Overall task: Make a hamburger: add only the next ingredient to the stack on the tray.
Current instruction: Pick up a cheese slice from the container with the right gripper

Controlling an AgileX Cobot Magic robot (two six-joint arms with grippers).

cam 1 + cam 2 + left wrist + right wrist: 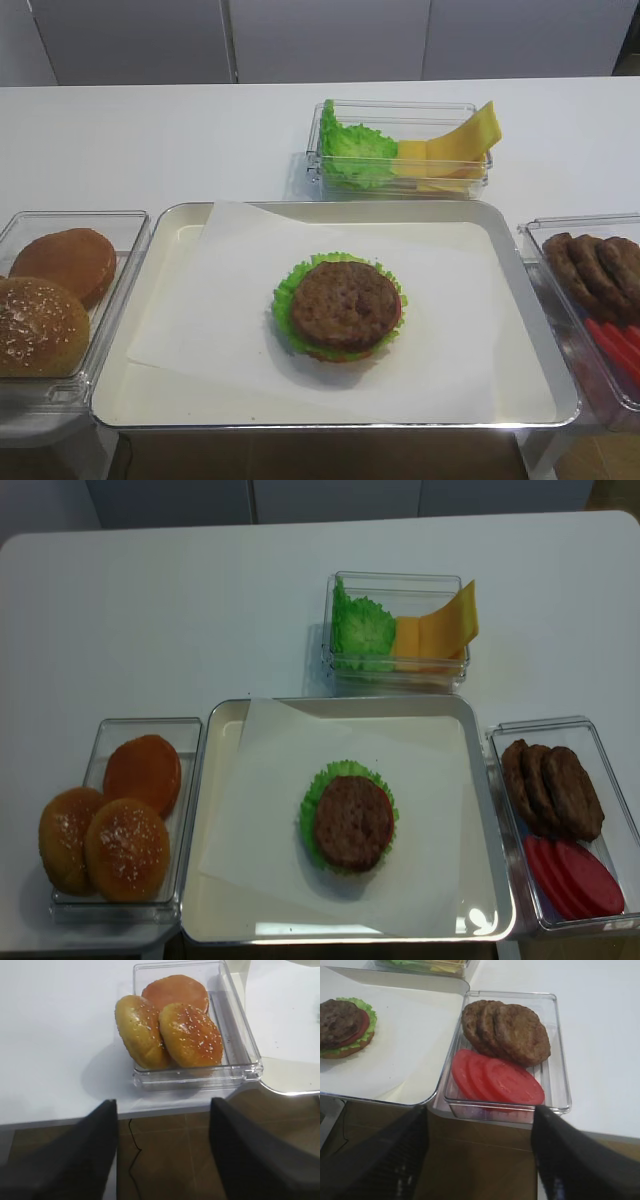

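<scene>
Both end effectors, spread and empty, appear only in wrist views: right end effector (pixel 480 1155), left end effector (pixel 162 1152).

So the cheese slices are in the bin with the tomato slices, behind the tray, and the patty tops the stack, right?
Not quite. The cheese shares its bin with lettuce, not tomato; the exterior high views show it. That bin is behind the tray, and the patty does top the stack.

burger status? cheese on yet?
Not yet. Done: stack on the tray is topped by the patty. In hand: nothing; right gripper and left gripper open and empty at the table edge. Left: a cheese slice from the far bin.
</scene>
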